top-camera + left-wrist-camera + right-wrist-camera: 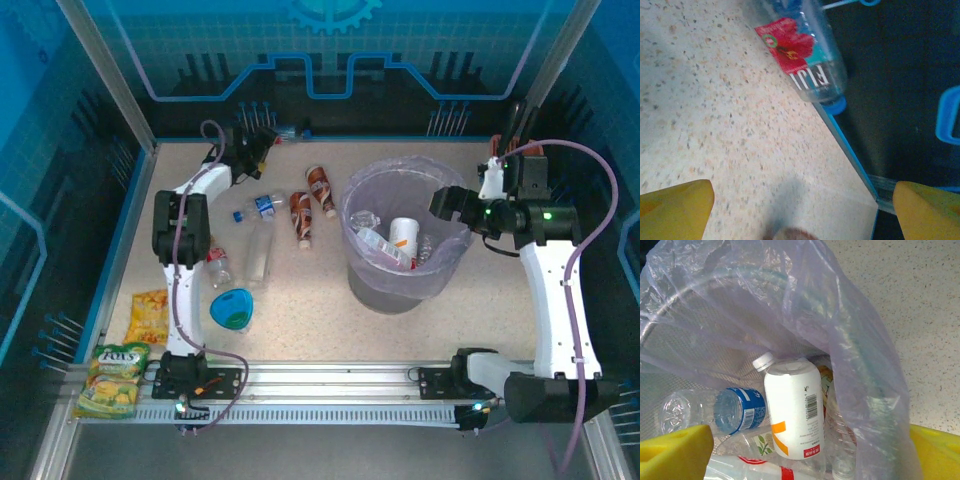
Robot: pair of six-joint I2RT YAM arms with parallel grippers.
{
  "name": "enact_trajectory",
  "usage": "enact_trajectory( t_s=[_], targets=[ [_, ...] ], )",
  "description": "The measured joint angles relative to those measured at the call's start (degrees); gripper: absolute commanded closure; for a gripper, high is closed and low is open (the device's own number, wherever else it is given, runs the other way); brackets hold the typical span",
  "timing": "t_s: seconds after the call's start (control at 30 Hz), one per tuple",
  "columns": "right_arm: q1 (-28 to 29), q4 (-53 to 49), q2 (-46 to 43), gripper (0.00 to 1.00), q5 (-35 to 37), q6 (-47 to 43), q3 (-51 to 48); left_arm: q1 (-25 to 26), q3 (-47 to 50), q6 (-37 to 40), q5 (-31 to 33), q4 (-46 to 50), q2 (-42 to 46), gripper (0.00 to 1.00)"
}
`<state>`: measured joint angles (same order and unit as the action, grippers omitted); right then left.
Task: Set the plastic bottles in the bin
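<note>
Here my left arm stretches to the far edge of the table [300, 330], left gripper [802, 210] spread empty near a red-labelled bottle [805, 60]; my right gripper [810, 455] hangs spread over bottles [792, 410] in the bin [385, 295].

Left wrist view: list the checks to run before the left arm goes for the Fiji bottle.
1. Left gripper open: ok, its yellow fingers stand wide apart.
2. Fiji bottle located: ok, it lies on its side along the blue edge of the table.
3. Bottle between the fingers: not ok, it lies ahead of them.
4. Right gripper out of the way: ok, it is open over the bin.
5. Room in the bin: ok, space shows above the bottles inside.
</note>
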<state>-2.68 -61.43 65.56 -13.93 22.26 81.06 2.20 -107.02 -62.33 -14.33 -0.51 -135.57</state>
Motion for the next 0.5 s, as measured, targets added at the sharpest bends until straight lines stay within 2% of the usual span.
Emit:
enact_trajectory(
  t_s=[0.2,0.5],
  targets=[
    [0.02,-0.04,-2.01,0.05,0.28,0.00,-2.19,0.20,-9.22,-4.46,2.89,0.07,-6.64,0.13],
    [0.04,-0.22,-2.69,0.06,1.60,0.00,-4.37,0.15,-24.26,-9.16,6.97,2.99,-14.93,0.13]
  ],
)
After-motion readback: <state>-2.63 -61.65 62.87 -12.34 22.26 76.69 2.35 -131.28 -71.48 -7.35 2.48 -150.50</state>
